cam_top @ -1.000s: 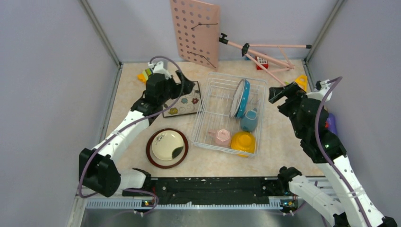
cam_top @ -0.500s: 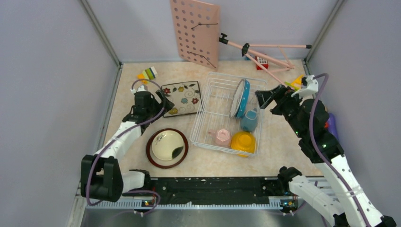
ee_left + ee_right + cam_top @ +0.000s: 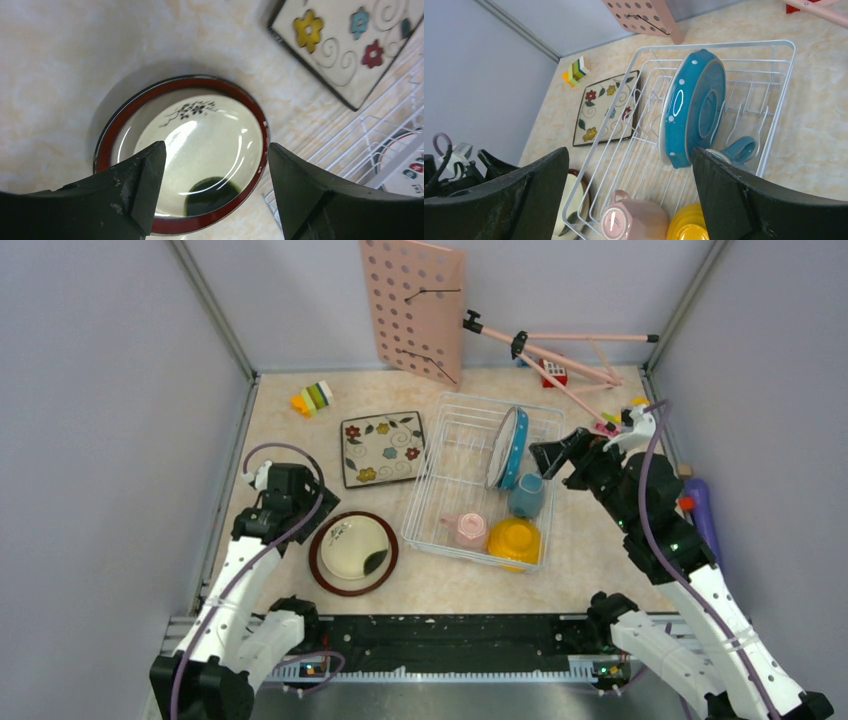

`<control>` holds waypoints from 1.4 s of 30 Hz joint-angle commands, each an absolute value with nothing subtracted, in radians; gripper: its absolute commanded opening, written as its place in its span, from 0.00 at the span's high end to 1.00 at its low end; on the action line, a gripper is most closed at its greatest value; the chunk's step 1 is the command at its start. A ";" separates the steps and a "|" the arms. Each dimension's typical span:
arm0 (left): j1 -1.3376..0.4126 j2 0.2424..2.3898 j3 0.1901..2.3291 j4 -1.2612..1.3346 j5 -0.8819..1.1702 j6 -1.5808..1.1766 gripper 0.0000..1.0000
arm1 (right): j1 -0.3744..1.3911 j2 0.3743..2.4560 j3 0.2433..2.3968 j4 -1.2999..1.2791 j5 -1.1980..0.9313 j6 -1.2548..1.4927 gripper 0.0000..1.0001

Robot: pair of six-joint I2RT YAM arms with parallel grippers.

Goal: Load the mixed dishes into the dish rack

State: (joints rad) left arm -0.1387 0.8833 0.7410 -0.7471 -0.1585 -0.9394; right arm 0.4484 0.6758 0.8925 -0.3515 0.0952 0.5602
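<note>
The white wire dish rack [image 3: 425, 472] [image 3: 724, 44] holds the blue polka-dot plate [image 3: 512, 448] [image 3: 696, 105] upright, the blue-grey mug [image 3: 526, 496] [image 3: 739, 149], the pink cup [image 3: 468, 530] [image 3: 634, 220] and the yellow bowl [image 3: 514, 540] [image 3: 694, 225]. A white plate with characters [image 3: 402, 167] shows through the wires. Left of the rack lie the brown-rimmed plate [image 3: 353, 553] [image 3: 200, 145] and, farther back, the square floral plate [image 3: 383, 448] [image 3: 350, 45] [image 3: 606, 107]. My left gripper [image 3: 305, 515] [image 3: 216, 150] hangs open over the brown-rimmed plate, holding nothing. My right gripper [image 3: 560, 452] [image 3: 630, 150] is open and empty above the rack's right side.
A pink pegboard [image 3: 412, 305] leans on the back wall, with a pink folding stand [image 3: 560, 350] lying beside it. Toy blocks [image 3: 312, 398] sit at the back left and a red one [image 3: 553, 370] at the back right. Grey walls close in three sides.
My left arm has pulled back from the floral plate to above the brown-rimmed plate, its jaws a little narrower. My right gripper has moved left and nearer over the rack.
</note>
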 commanded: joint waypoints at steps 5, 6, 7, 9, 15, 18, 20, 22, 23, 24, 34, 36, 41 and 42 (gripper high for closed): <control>-0.137 0.782 0.610 -0.905 -0.145 -1.060 0.20 | 0.443 0.625 0.877 -0.337 0.075 0.581 0.10; -0.137 0.771 0.597 -0.909 -0.148 -1.065 0.21 | 0.444 0.618 0.871 -0.339 0.078 0.582 0.10; -0.137 0.761 0.588 -0.910 -0.150 -1.069 0.21 | 0.443 0.610 0.864 -0.340 0.082 0.585 0.10; -0.137 0.751 0.570 -0.911 -0.148 -1.082 0.21 | 0.444 0.596 0.848 -0.335 0.090 0.589 0.10; -0.137 0.785 0.502 -0.842 -0.083 -1.101 0.24 | 0.443 0.589 0.838 -0.340 0.101 0.589 0.10; -0.137 0.810 0.477 -0.814 -0.068 -1.112 0.29 | 0.443 0.591 0.838 -0.334 0.095 0.590 0.10; -0.137 0.804 0.450 -0.783 -0.040 -1.123 0.33 | 0.444 0.590 0.839 -0.334 0.093 0.589 0.10; -0.137 0.784 0.420 -0.752 -0.023 -1.140 0.39 | 0.444 0.588 0.838 -0.334 0.095 0.589 0.10; -0.137 0.773 0.410 -0.742 -0.020 -1.145 0.44 | 0.443 0.588 0.837 -0.334 0.097 0.589 0.10; -0.137 0.761 0.402 -0.736 -0.025 -1.147 0.53 | 0.443 0.588 0.835 -0.334 0.098 0.590 0.10; -0.137 0.547 0.532 -0.922 -0.236 -1.140 1.00 | 0.443 0.601 0.827 -0.322 0.087 0.602 0.10; -0.137 0.509 0.563 -0.931 -0.247 -1.128 1.00 | 0.443 0.609 0.826 -0.315 0.077 0.610 0.10; -0.137 0.479 0.646 -0.948 -0.269 -1.092 1.00 | 0.444 0.642 0.827 -0.296 0.044 0.628 0.10; -0.137 0.474 0.658 -0.936 -0.266 -1.082 1.00 | 0.443 0.646 0.829 -0.293 0.039 0.631 0.10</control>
